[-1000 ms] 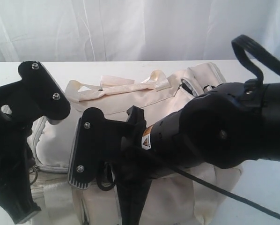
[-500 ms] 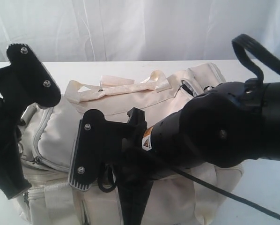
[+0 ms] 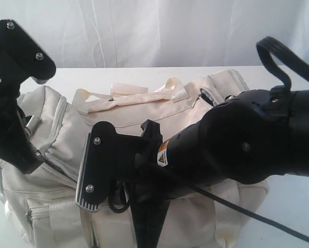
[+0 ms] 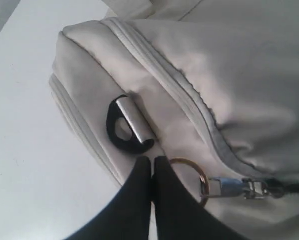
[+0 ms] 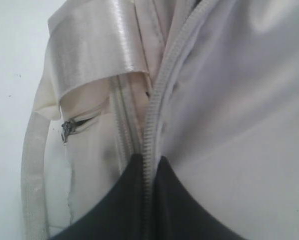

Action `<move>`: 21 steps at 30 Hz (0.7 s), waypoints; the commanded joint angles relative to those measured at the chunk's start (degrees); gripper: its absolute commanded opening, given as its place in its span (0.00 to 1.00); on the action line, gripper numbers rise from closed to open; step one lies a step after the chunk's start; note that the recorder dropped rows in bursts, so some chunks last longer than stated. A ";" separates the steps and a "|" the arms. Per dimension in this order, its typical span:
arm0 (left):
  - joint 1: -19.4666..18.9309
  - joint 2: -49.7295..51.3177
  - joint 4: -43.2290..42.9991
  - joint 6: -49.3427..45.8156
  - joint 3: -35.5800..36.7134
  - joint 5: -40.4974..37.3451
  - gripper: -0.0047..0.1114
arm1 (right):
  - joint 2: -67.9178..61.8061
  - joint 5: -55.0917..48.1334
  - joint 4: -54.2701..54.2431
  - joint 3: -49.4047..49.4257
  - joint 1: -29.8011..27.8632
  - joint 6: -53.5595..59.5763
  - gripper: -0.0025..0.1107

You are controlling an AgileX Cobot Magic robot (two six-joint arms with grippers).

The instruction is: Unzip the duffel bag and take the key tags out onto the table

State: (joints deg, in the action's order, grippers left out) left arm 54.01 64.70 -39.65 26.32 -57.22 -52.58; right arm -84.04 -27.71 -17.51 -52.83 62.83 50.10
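From where I stand, the job looks to be in its first step, working the zip. The key tags are nowhere in sight, so I take them to be inside the duffel bag (image 3: 144, 111), which lies on the white table (image 4: 29, 150) under both arms.

The left gripper (image 4: 152, 167) has its jaws nearly closed at the bag's end. Just beyond the tips sits a black D-ring (image 4: 111, 129). Just to one side of the jaws hangs a brass ring (image 4: 187, 161), clipped to the metal zip pull (image 4: 239, 188). One finger hides part of that ring, so I cannot tell whether the jaws have hold of it or are only touching the fabric beside it. Past the pull, on the side away from the jaws, the zip shows a dark gap, so a short stretch appears to be open.

The right gripper (image 5: 148, 165) is closed, pinching the bag's zip seam. The grey zip teeth (image 5: 157, 110) run straight out from between its fingers, and a satin strap (image 5: 99, 45) is folded over farther out.

As I judge it, the next move depends on the left jaws having a sure hold on the ring or pull. They would then draw it along the line of teeth while the right jaws keep the seam taut. If the fabric bunches ahead of the pull, the zip could jam.
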 commanded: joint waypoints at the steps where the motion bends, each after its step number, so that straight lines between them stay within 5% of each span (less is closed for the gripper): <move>1: -5.38 -0.63 -0.04 -1.15 0.08 2.90 0.04 | -0.05 -4.27 0.20 0.32 0.14 -0.47 0.02; 13: -22.01 7.74 -0.22 -2.75 -0.13 23.56 0.04 | -0.05 -6.45 0.20 0.32 0.14 -0.85 0.02; 21: -24.84 7.60 1.88 -2.75 -0.52 21.32 0.04 | -0.05 -7.17 0.20 0.32 0.14 -0.90 0.02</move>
State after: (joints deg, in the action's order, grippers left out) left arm 30.73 73.60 -32.56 23.45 -57.14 -29.46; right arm -84.04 -26.83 -17.51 -53.37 62.83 49.42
